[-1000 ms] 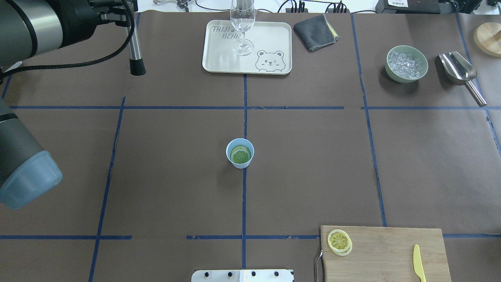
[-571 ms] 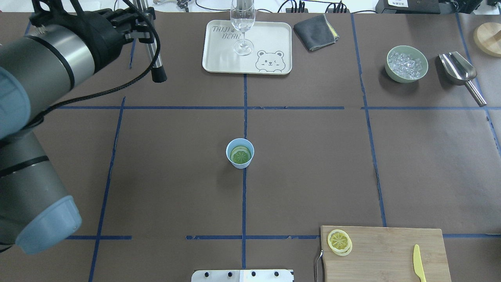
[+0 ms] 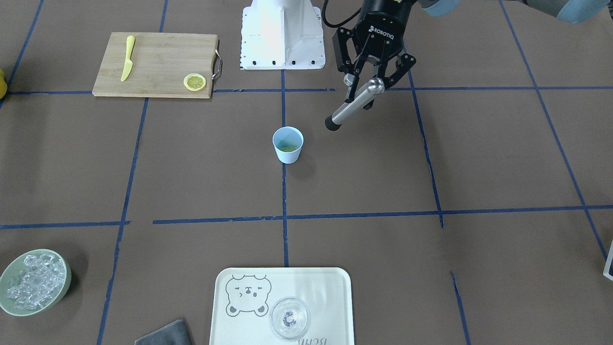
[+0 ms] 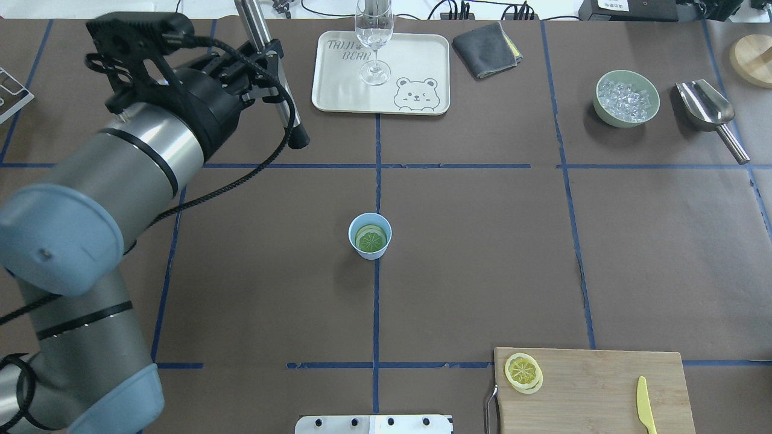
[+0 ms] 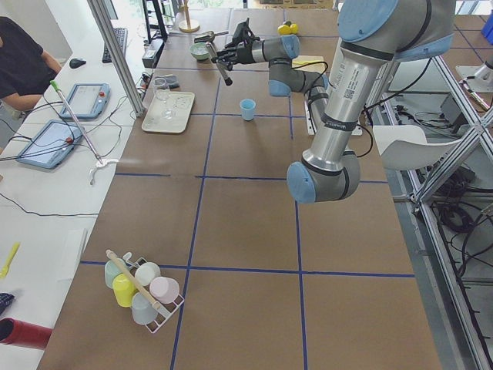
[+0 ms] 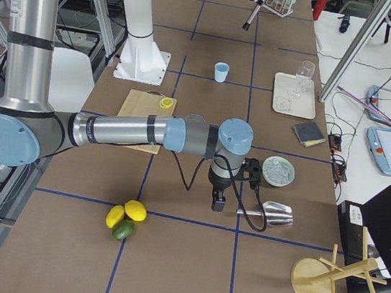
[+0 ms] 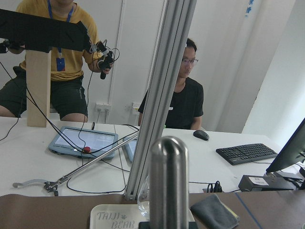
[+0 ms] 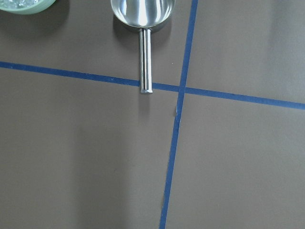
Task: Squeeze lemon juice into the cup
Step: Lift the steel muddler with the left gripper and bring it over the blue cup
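Nearest the robot, a cutting board (image 4: 603, 386) is lying at its right with a spare cut slice (image 4: 522, 370) on it, which nothing is holding.

Mid-surface, the cup (image 3: 288, 154) is standing upright on the centre tape line. The lemon slice (image 4: 370, 239) is lying flat inside it, cut face up.

Beyond the cup and to the robot's left, the left fingers (image 3: 397, 69) are clamping a metal rod (image 3: 352, 105) partway along its length and holding it clear of the surface. The rod's long axis is tilting, with its black tip (image 3: 329, 124) pointing down and towards the cup. The tip is hanging near the cup but apart from it, not over the rim.

Judgement: the tip needs carrying towards the robot and to its right, then down into the cup onto the slice.

The right fingers (image 6: 217, 202) are hanging well apart, by the scoop (image 6: 273, 214). Their opening cannot be told. The left arm is the nearer one.
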You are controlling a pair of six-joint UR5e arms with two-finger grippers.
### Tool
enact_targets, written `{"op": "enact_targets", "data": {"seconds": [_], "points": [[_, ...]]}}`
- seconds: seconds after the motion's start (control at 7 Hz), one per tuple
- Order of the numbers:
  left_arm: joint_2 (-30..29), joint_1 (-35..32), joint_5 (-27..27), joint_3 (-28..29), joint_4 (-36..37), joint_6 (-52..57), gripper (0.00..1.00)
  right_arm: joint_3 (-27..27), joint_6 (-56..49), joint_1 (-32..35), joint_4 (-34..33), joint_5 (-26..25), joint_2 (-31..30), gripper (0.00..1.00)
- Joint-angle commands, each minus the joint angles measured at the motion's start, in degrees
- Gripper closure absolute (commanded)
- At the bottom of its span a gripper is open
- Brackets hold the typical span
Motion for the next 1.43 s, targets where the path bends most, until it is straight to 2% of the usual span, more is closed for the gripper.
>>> {"op": "enact_targets", "data": {"seconds": [0.0, 0.14, 0.43, 0.71, 1.29], "points": [[-0.1, 5.6, 8.6, 8.7, -14.6, 0.7, 1.00, -2.4, 0.5, 3.1, 1.9, 1.9, -0.1, 0.00], [-0.1, 6.1, 9.3, 9.2, -15.7, 3.0, 1.00, -2.9, 0.9, 3.7, 1.9, 4.8, -0.2, 0.00], [-2.8, 10.1, 9.4, 11.0, -15.7, 11.7, 1.00, -2.9, 1.3, 4.1, 1.9, 5.4, -0.2, 0.00], [-4.6, 13.2, 13.2, 13.5, -15.7, 11.9, 1.00, -2.9, 1.5, 4.3, 1.9, 5.4, -0.2, 0.00], [-5.5, 13.8, 13.3, 17.7, -15.9, 11.9, 1.00, -2.9, 1.5, 4.3, 1.8, 5.4, 0.0, 0.00]]}}
